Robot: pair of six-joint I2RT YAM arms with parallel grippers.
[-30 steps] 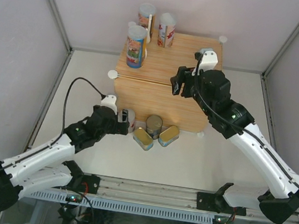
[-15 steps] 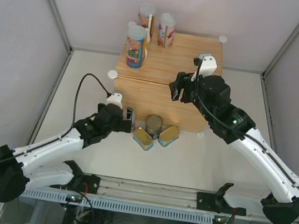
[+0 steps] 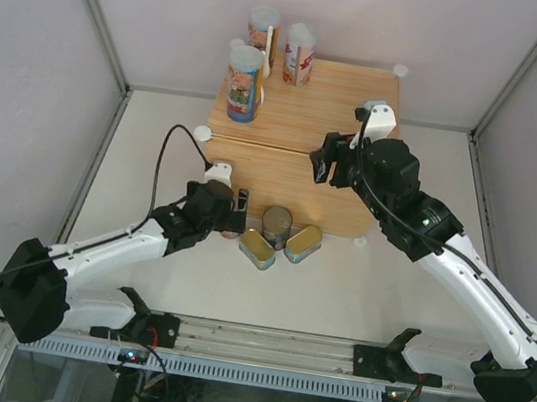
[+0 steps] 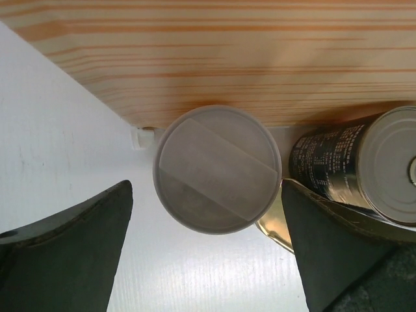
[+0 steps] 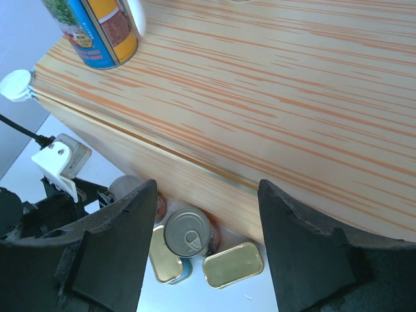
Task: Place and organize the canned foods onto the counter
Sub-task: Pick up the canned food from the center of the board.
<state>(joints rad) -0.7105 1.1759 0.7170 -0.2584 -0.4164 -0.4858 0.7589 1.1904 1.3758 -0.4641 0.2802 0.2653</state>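
Wood surface [image 3: 293, 174] carries three tall cans [image 3: 245, 84]; before it sit a fourth tall can [image 4: 218, 169], one dark can [image 3: 276, 224], two gold tins [image 3: 258, 250]; left hand [image 4: 207, 195] spread astride the fourth, right hand [image 5: 207, 195] spread, empty.

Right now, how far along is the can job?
Done: three tall cans stand on the counter. In hand: the left gripper, open, straddles a fourth white-lidded can on the table; the right gripper hovers empty. Left: that can, the dark can and two gold tins, all off the counter.
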